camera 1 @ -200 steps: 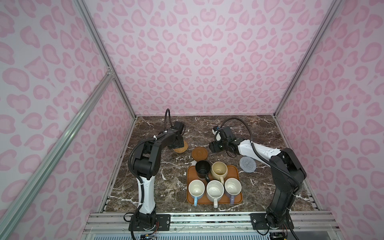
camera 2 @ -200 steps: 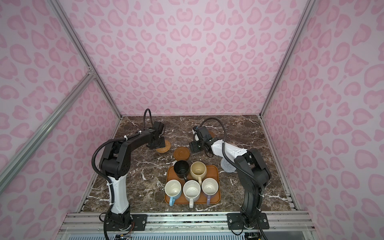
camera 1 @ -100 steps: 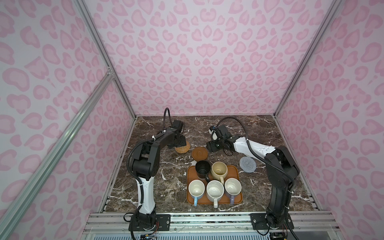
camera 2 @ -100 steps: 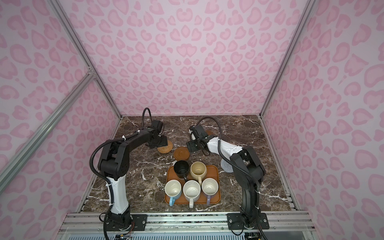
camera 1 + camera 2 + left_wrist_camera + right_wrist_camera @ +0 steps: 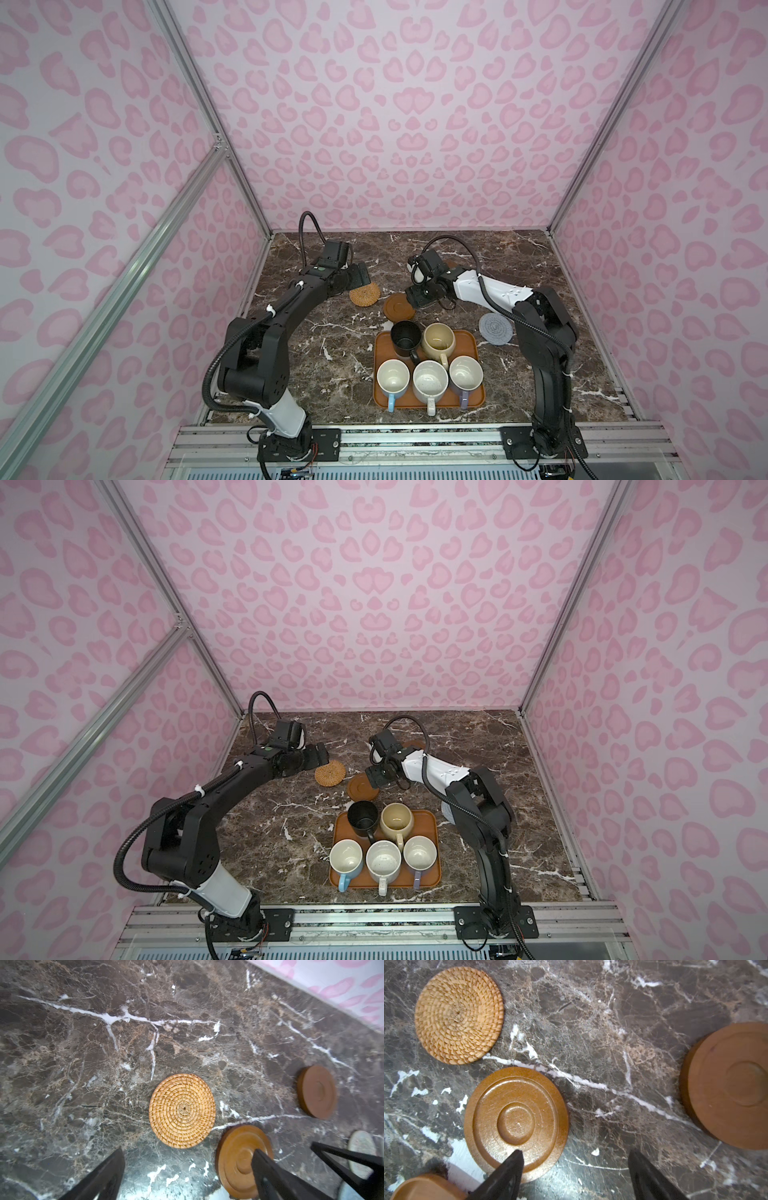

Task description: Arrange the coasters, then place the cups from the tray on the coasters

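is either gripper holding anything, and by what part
Nothing is held: the left gripper stands open near the rattan coaster, the right gripper open by a wooden coaster.

left hand (image 5: pixel 358 275): jaws have spread wide and drawn back off the rattan coaster (image 5: pixel 364 293)
rattan coaster: let go, now lying flat and mostly uncovered on the tabletop (image 5: pixel 498 257)
right hand (image 5: pixel 419 297): has slid leftward, one fingertip now over the rim of the nearer wooden coaster (image 5: pixel 398 306)

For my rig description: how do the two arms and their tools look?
The left arm and right arm are black with rounded joints; each has one white section. A black ribbed cable, held by white ties, runs along each. The left tool and right tool each have two black tapered fingers.
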Motion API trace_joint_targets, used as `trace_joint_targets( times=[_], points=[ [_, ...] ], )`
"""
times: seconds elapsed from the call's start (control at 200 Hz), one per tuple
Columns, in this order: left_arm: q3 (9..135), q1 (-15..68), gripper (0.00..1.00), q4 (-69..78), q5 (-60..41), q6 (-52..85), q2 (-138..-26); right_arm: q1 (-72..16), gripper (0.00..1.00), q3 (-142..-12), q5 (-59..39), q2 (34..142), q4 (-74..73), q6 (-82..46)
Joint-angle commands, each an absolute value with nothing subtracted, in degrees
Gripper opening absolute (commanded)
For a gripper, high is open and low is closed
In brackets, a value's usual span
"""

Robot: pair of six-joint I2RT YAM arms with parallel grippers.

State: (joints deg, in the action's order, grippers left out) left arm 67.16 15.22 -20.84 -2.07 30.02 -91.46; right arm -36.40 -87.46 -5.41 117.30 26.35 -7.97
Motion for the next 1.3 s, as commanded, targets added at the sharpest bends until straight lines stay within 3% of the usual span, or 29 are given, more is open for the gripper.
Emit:
trace_joint_targets(
  times=[0.0, 0.215, 1.295],
  points=[
    [63.9, 15.2, 0.97, -15.5, -6.1, 31.6, -86.3, -37.4, 0.81, -89.5, -4.8, 119.8, 28.8, -7.8],
    [58.1, 15.2, 0.97, -11.6, -10.6, 34.2, -79.9, -38.4, 0.77, -95.1, -3.2, 124.6, 32.0, -8.0],
    [54.8, 15.2, 0.97, -8.8, -11.2, 34.2, -80.3, -37.0, 0.66, -117.4, 4.1, 141.6, 44.4, -10.1]
  ],
)
